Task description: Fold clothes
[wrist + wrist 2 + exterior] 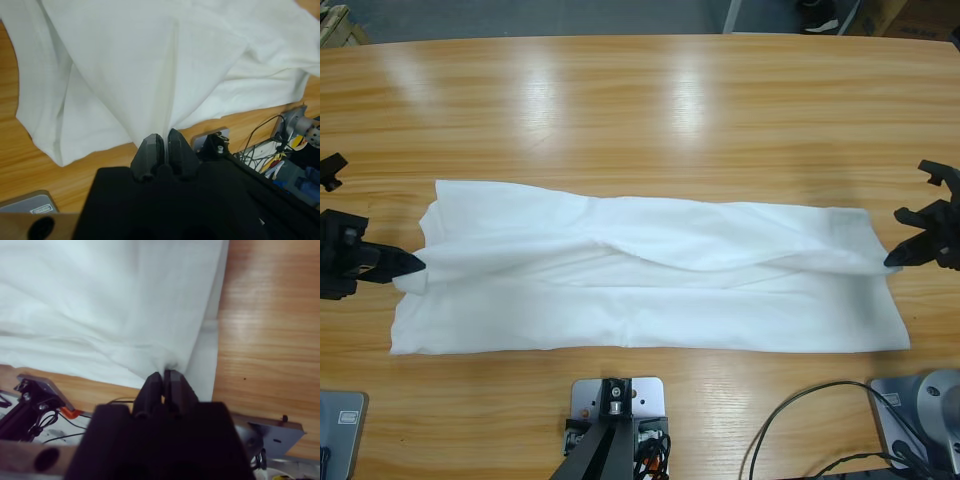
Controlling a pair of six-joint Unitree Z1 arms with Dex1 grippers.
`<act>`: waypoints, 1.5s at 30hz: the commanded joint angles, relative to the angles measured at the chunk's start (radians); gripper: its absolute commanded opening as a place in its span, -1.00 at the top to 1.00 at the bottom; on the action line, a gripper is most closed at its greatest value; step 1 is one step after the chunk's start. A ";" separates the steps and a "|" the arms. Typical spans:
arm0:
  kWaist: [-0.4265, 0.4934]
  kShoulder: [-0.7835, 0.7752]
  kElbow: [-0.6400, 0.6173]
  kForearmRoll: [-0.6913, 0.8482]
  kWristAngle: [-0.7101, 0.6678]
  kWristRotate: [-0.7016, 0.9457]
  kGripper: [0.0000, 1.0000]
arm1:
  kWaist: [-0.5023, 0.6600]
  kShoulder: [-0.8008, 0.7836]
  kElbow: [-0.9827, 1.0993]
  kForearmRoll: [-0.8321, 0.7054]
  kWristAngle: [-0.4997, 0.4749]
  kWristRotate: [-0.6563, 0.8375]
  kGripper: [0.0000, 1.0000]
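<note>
A plain white shirt (650, 275) lies stretched in a long band across the middle of the wooden table (640, 110), folded lengthwise with a diagonal crease. My left gripper (412, 264) comes in from the left edge and is shut on the shirt's left end; in the left wrist view the white shirt (150, 65) runs into the closed left gripper (164, 141). At the shirt's right end my right gripper (894, 258) is shut on the cloth; the right wrist view shows the white shirt (100, 300) bunched into the pinched right gripper (163, 377). The fabric sags loosely between both.
Bare wood lies behind the shirt toward the far edge. Black cables (800, 440) trail over the table's front right. Boxes (905, 18) and floor show beyond the far edge.
</note>
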 commanded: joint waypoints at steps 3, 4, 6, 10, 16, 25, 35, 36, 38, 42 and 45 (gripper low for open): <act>-0.010 -0.048 0.038 0.069 -0.020 -0.021 1.00 | -0.003 -0.028 -0.052 0.142 -0.009 0.008 1.00; -0.010 -0.047 0.039 0.074 -0.022 -0.021 1.00 | -0.003 -0.008 -0.056 0.144 -0.009 0.007 1.00; -0.010 -0.037 0.043 0.075 -0.028 -0.020 1.00 | -0.003 0.028 -0.061 0.142 -0.009 0.005 1.00; -0.010 0.005 0.046 0.075 -0.062 -0.018 1.00 | -0.003 0.092 -0.060 0.128 0.004 0.003 1.00; -0.010 0.078 0.031 0.074 -0.089 -0.021 1.00 | -0.003 0.150 -0.061 0.118 0.004 0.007 1.00; -0.010 0.099 0.011 0.074 -0.091 -0.024 1.00 | -0.003 0.053 -0.105 0.187 -0.111 0.071 -1.00; -0.010 0.116 -0.004 0.073 -0.094 -0.013 1.00 | 0.009 0.008 -0.114 0.135 -0.046 0.113 -1.00; -0.010 0.131 -0.008 0.075 -0.098 -0.012 1.00 | 0.009 0.007 -0.109 0.135 -0.055 0.107 -1.00; -0.010 0.178 -0.021 0.093 -0.105 -0.009 1.00 | 0.009 0.008 -0.106 0.132 -0.061 0.104 -1.00; -0.010 0.250 -0.070 0.095 -0.101 -0.002 1.00 | 0.011 0.024 -0.106 0.125 -0.067 0.088 -1.00; 0.000 0.305 -0.147 0.097 -0.094 0.015 1.00 | 0.011 0.037 -0.093 0.108 -0.065 0.081 -1.00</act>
